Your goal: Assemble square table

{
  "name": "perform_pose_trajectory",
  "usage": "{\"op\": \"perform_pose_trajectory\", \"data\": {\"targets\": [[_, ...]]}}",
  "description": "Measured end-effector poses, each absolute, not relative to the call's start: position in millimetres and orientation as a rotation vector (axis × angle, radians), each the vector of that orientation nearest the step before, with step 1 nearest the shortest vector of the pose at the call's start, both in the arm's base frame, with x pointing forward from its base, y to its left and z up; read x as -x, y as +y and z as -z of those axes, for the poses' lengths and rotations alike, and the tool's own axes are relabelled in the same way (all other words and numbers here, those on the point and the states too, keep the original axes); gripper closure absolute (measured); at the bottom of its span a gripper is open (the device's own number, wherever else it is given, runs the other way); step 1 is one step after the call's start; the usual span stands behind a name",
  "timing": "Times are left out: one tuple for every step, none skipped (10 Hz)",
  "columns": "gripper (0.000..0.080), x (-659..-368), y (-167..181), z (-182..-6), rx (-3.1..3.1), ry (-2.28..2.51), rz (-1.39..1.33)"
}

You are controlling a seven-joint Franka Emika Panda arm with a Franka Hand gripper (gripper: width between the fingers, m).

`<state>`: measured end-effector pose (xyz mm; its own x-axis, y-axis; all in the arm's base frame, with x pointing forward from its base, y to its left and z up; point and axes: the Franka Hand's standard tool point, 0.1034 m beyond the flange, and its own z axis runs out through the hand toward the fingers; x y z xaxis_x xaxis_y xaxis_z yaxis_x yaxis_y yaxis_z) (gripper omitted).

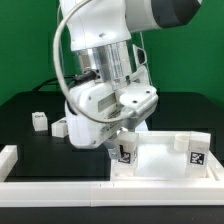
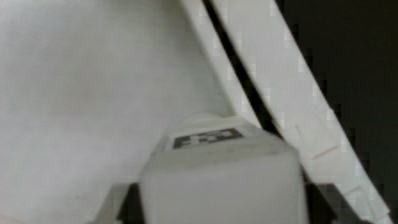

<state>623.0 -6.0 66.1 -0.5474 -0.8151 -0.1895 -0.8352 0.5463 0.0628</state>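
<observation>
pincer (image 2: 226,205) | gripping leg (image 2: 217,165) | leg btwn its fingers, by table top (image 2: 89,100) rim

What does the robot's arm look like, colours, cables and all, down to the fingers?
The arm is glossy white with rounded shells and a dark grey cap at one joint. Below sits a silvery ribbed cylinder, with a pale cable looping beside it. The gripper has a blocky white body; its fingers look dark grey in the wrist view. No markings show on it.
</observation>
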Motion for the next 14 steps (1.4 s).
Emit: {"op": "perform_pose_trajectory", "data": {"targets": [[0.0494,-622.3,-7.4,-66.8,1.369,2.674,-0.232],[0.0486,-621.2,-8.4,-66.4,1.334,2.698,-0.235],[0.0486,-620.6,-9.3,-66.5,1.301,2.726,-0.229],[0.0479,-620.3,-9.5,-66.4,1.312,2.722,-0.228],[0.0362,-620.0,-9.3,-65.6,1.313,2.722,-0.228],[0.0234,-619.8,-9.4,-65.1,1.313,2.723,-0.229],[0.0234,-619.7,-9.4,-64.8,1.314,2.723,-0.229],[0.0167,-619.7,-9.1,-64.8,1.314,2.723,-0.229],[0.0155,-621.0,-5.4,-67.8,1.34,2.708,-0.23],[0.0155,-621.5,3.3,-78.1,1.353,2.693,-0.247],[0.0151,-618.1,16.9,-95.3,1.38,2.67,-0.281],[0.0151,-609.9,32.1,-112.8,1.448,2.647,-0.316],[0.0151,-603.4,41.0,-117.9,1.473,2.643,-0.344],[0.0151,-603.9,38.8,-114.3,1.467,2.648,-0.342]]}}
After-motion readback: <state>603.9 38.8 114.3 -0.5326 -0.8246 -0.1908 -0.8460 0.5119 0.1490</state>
